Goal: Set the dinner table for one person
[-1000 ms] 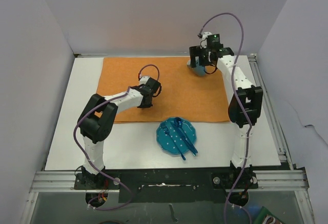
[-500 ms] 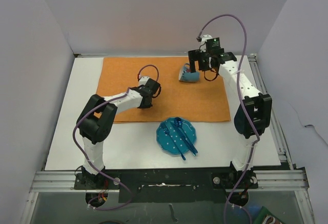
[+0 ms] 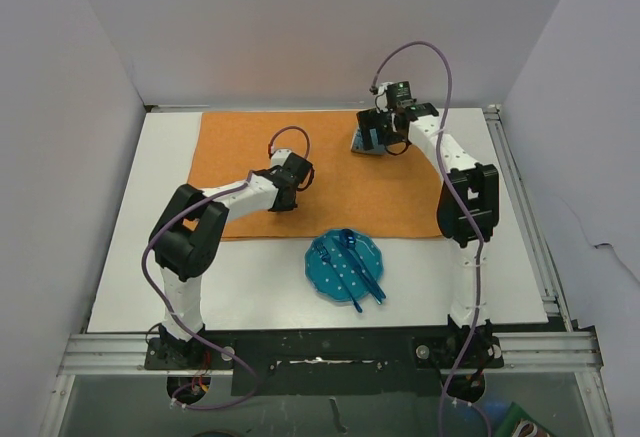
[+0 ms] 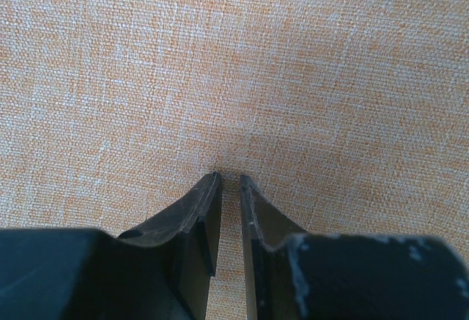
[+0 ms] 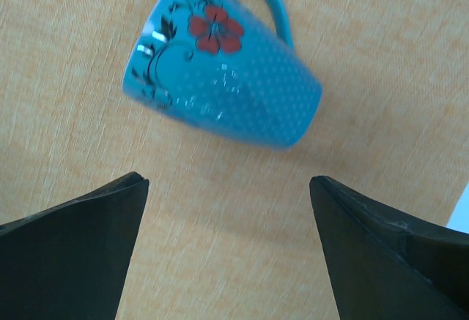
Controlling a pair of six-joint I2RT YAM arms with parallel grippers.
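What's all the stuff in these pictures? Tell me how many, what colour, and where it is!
table: 1, white, under everything
cloth: 1, orange, on the far half of the table
mug: 1, blue with a red flower, lying on its side on the cloth, far right
plate: 1, blue with white dots, at the cloth's near edge
cutlery: a few pieces, blue, on the plate; exact count too small to tell
left arm: 1, white and black
right arm: 1, white and black
left gripper: 1, black, nearly closed, empty, at the cloth
right gripper: 1, black, open, above the mug
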